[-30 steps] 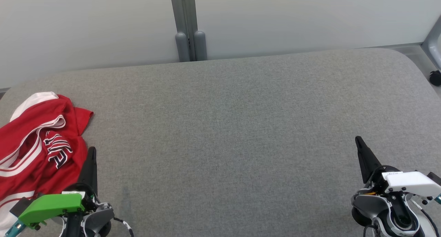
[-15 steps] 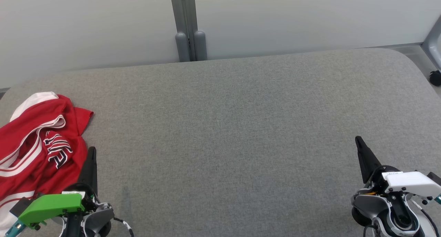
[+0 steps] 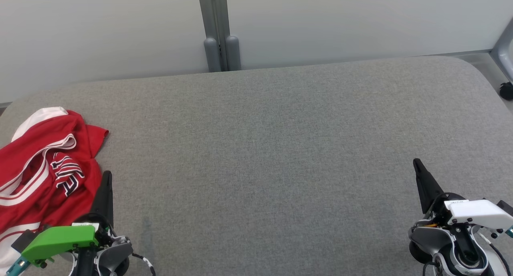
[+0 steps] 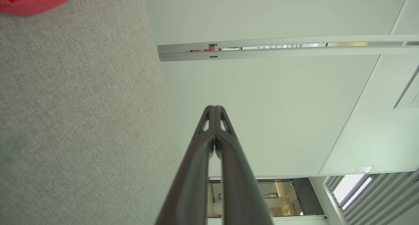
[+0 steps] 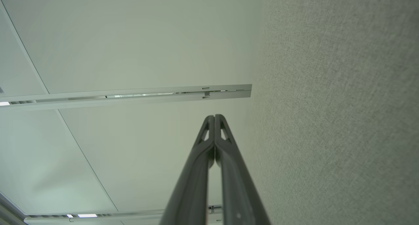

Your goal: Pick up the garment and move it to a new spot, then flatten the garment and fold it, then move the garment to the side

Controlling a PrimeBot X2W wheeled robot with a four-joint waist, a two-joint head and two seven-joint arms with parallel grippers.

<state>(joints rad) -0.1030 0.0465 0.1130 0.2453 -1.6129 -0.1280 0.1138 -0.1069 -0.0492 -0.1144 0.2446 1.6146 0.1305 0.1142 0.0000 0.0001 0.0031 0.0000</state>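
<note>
Evidently pre-pickup: left hand & right hand sit pinched closed, empty; nxt, left must part fingers & grab the garment beside it.

- jersey lies bunched on the padded table, at its left edge, toward the front
- left gripper at front left over the table, just right of the jersey, fingers pointing toward the wall
- right gripper at front right, well apart from the jersey
- wall panels behind the table; post behind its far edge, left of centre
- small object on the floor past the table's far right corner
</note>
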